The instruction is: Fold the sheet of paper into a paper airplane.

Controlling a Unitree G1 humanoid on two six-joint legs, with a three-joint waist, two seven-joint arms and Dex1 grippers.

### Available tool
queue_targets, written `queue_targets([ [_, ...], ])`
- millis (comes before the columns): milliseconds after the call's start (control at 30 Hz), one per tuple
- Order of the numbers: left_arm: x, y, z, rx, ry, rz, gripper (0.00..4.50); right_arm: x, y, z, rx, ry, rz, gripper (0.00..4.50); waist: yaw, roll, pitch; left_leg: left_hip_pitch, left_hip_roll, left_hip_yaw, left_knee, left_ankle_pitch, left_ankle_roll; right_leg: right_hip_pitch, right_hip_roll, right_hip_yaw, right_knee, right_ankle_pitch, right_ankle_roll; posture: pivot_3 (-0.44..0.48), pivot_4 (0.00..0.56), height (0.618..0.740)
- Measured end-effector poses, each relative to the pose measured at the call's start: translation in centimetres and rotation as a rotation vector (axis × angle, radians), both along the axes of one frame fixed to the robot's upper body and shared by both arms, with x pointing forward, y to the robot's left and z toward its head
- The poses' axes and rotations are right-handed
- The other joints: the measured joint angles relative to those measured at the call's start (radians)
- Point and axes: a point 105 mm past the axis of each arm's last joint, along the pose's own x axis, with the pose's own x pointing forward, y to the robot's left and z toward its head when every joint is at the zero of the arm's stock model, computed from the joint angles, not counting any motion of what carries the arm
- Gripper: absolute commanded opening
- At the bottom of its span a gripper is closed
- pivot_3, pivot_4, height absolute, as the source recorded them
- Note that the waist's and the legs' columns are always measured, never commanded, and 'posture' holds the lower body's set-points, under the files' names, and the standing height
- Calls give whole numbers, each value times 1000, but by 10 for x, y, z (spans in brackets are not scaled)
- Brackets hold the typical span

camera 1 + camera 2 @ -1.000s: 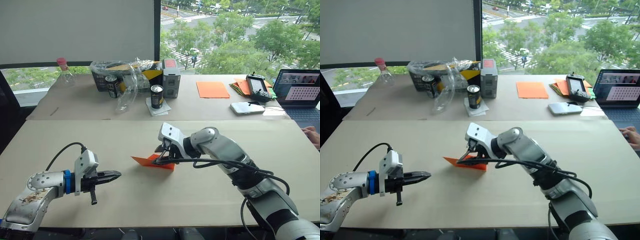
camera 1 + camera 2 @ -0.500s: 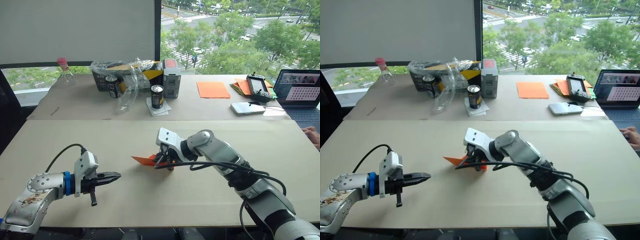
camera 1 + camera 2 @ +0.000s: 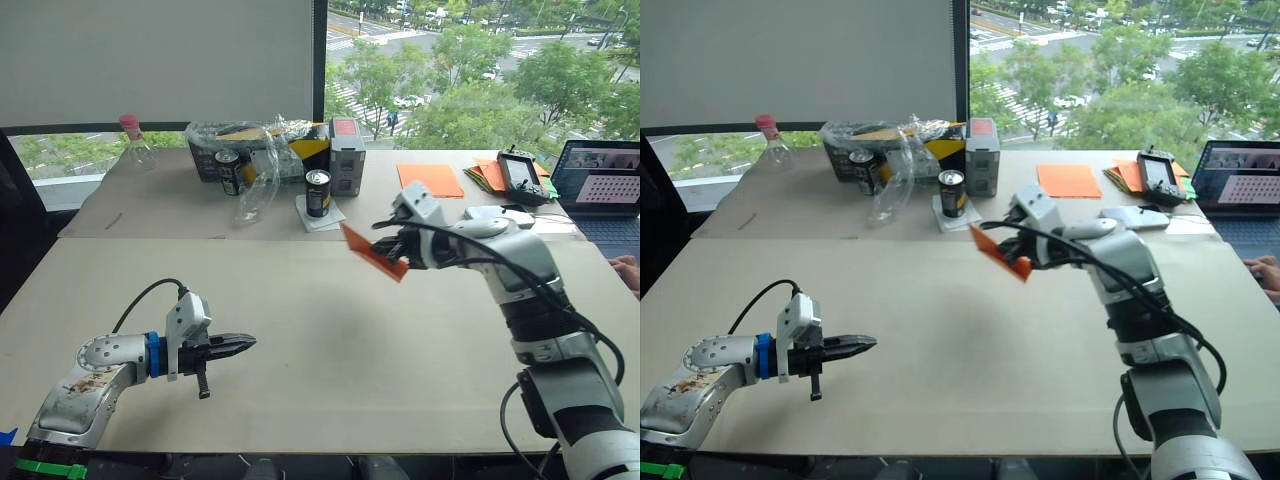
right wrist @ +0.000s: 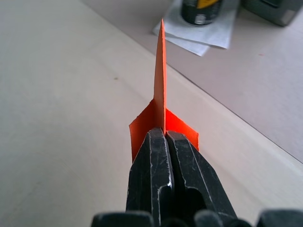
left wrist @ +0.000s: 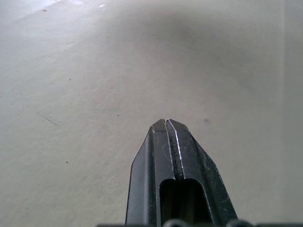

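Observation:
The sheet of paper is folded into a narrow pointed orange wedge, the paper airplane (image 3: 371, 254). It hangs in the air above the far middle of the near table, nose pointing left and slightly up. My right gripper (image 3: 399, 247) is shut on its rear end. In the right wrist view the black fingers (image 4: 154, 161) pinch the airplane (image 4: 160, 80) edge-on, with small flaps spread to either side. My left gripper (image 3: 246, 342) hovers low over the near table at the front left, shut with nothing in it; its closed tips (image 5: 165, 122) point at bare tabletop.
On the far table are a flat orange sheet (image 3: 429, 179), a pile of papers (image 3: 485, 172) under a controller (image 3: 518, 170), a laptop (image 3: 608, 190), a white device (image 3: 495, 212), two cans (image 3: 317, 192) (image 3: 229, 171), a grey box (image 3: 346, 155), a plastic-wrapped basket (image 3: 250, 145) and a bottle (image 3: 133, 140). A person's hand (image 3: 627, 268) rests at the right edge.
My right gripper closed on the folded orange paper on the table, then lifted it up, away and to the right. The left gripper stayed shut, low at the front left.

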Motion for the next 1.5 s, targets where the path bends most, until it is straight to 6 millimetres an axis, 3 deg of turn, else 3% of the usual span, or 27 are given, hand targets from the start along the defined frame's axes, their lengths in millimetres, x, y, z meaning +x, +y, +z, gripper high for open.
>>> queue_targets([
  [67, 4, -5, 2, -14, -25, -12, 0, 19, -49, 15, 36, -59, -202, 41, 0, 0, 0, 0, 0, 1, 0, 0, 0, 0, 0, 0, 0, 0, 0, 0, 150, 715],
  [167, 7, -6, 1, -10, -34, -10, 0, 26, -93, 25, 33, -120, -364, 41, -8, 0, 0, 0, 1, 2, 0, 0, 0, 0, 0, 1, -1, 0, 0, 0, 150, 715],
  [300, 8, -10, 0, -17, -37, -19, 0, 27, -123, -10, -23, -54, -493, 41, -27, 0, 0, 0, 1, 3, 0, 0, 0, 0, 0, 3, -1, 0, 0, 0, 150, 715],
  [433, 4, -8, -5, -12, -25, -8, 0, 21, -135, -32, -28, 15, -544, 41, -33, 1, 0, 1, 1, 5, 0, 0, 0, -1, 0, 5, 0, 0, 0, 0, 150, 715],
  [800, 2, -6, -11, 10, -44, 13, 0, 18, -135, -44, -13, 60, -532, 41, -27, 1, 0, 1, 0, 5, 0, 0, 0, -1, 0, 6, 0, 0, 0, 0, 150, 715],
  [1033, 3, -4, -12, 25, -41, 15, 0, 18, -136, -35, 34, 49, -525, 2343, -28, 1, 0, 1, 0, 5, 0, 0, 0, -1, 0, 6, 0, 0, 0, 0, 150, 715],
  [1233, 8, -2, -7, 28, -52, 9, 0, 22, -130, 23, 66, -68, -468, 4442, -28, 4, 1, 1, 0, 5, 0, 0, 0, -1, 0, 6, 1, 0, 0, 0, 150, 715],
  [1400, 23, 1, 4, 29, -54, 32, 0, 5, -83, 59, 149, -129, -159, 4479, -24, 5, 1, 1, 1, 3, 0, 0, 0, 0, 1, 4, 1, 0, 1, 0, 150, 715],
  [1500, 30, 14, -3, 94, -63, 82, 0, -16, -55, 46, 149, -99, 2, 4479, -20, 5, 1, 0, 0, 3, 0, 0, 0, -1, 0, 4, 0, 0, 1, 0, 150, 715],
])
